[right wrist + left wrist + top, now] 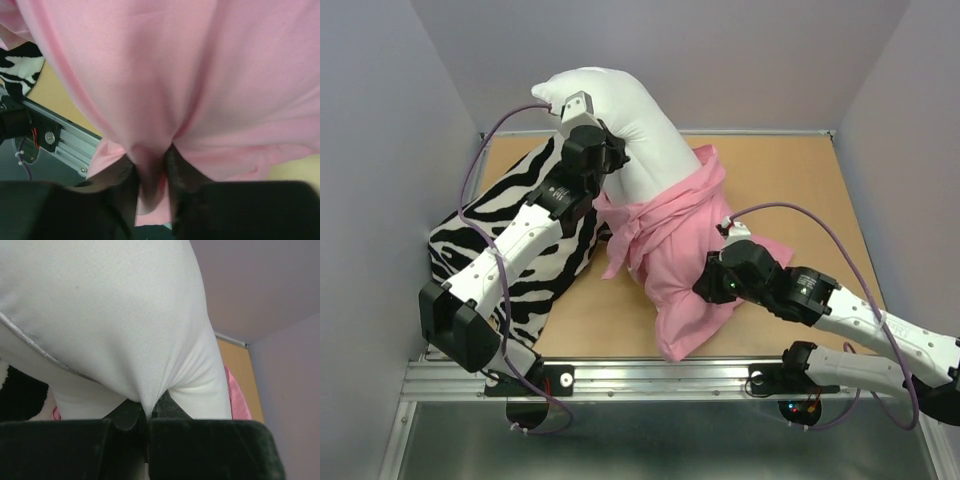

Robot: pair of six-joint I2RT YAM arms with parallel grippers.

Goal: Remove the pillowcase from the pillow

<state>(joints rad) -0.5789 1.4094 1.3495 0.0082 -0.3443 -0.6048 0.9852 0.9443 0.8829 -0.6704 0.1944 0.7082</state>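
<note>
The white pillow (620,115) stands raised at the back, its upper half bare. The pink pillowcase (675,250), matte side out, is bunched round its lower half and trails toward the front edge. My left gripper (610,160) is shut on a pinch of the white pillow (125,315), fabric pulled between its fingers (170,407). My right gripper (705,285) is closing on a fold of the pillowcase (175,75) at its near end, low over the table.
A zebra-striped pillow (535,235) lies at the left under my left arm. The wooden tabletop (800,190) shows at the right and back. Grey walls enclose three sides. A metal rail (650,378) runs along the front edge.
</note>
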